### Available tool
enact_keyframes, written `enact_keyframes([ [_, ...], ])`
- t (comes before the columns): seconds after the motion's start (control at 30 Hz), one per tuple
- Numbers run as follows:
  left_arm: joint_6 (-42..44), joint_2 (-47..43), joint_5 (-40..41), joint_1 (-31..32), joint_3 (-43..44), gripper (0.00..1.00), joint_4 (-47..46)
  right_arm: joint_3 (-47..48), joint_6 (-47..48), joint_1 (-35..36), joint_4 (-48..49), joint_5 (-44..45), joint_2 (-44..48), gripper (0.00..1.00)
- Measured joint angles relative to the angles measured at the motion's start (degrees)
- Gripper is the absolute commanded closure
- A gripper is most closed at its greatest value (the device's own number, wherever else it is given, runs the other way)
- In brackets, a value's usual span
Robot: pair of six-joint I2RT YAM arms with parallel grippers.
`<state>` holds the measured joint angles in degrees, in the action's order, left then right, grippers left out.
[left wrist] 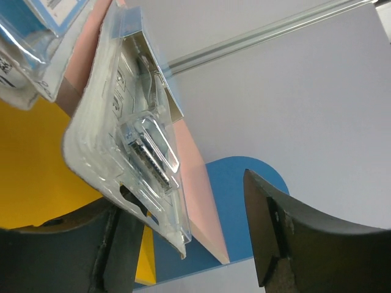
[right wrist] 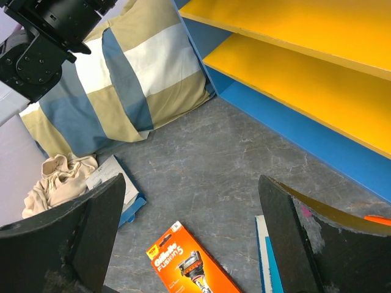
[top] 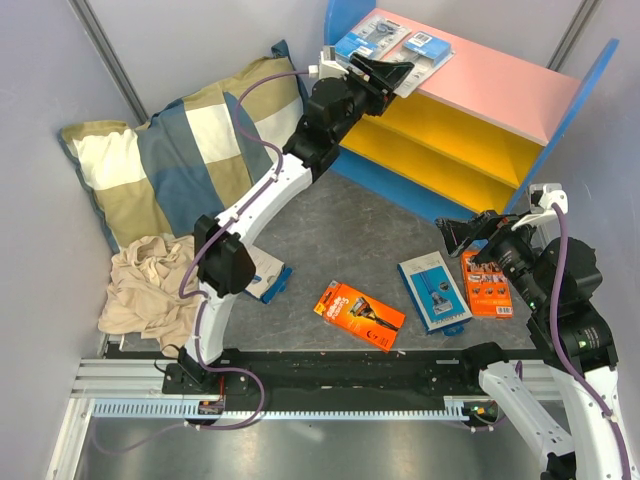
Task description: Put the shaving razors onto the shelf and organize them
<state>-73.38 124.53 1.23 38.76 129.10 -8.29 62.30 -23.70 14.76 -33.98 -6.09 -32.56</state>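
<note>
Two razor packs (top: 366,38) are laid atop the shelf (top: 500,95), one beside the opened left end effector (top: 395,72); the right end effector (top: 468,232) is spread wide and empty.

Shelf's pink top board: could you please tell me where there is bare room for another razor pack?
The pink top board is bare from its middle to the blue right side panel; both yellow boards are bare too. Its left end is crowded: two blister packs and the left arm's fingers.

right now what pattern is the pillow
The pillow has blue, cream and tan checks; best in the top external view.
</note>
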Motion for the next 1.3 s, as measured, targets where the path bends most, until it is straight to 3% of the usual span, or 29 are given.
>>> enact_keyframes([
  [0.53, 4.42, -2.56, -5.29, -0.85, -0.44, 0.29, 6.05, -0.17, -0.04, 0.0, 0.11, -0.09, -0.02, 0.02],
  [0.9, 4.52, -6.84, -6.91, -2.08, -8.46, 0.37, 5.6, -1.25, -0.09, 0.0, 0.09, -0.5, -0.02, 0.02],
  [1.2, 4.61, -9.35, -7.87, -2.43, -14.47, 0.53, 2.05, -1.97, -0.33, 0.0, 0.13, -0.55, 0.0, 0.02],
  [1.3, 4.59, -9.81, -7.98, -2.56, -15.67, 0.64, 0.63, -2.08, -0.37, 0.0, 0.28, -0.57, 0.0, 0.02],
])
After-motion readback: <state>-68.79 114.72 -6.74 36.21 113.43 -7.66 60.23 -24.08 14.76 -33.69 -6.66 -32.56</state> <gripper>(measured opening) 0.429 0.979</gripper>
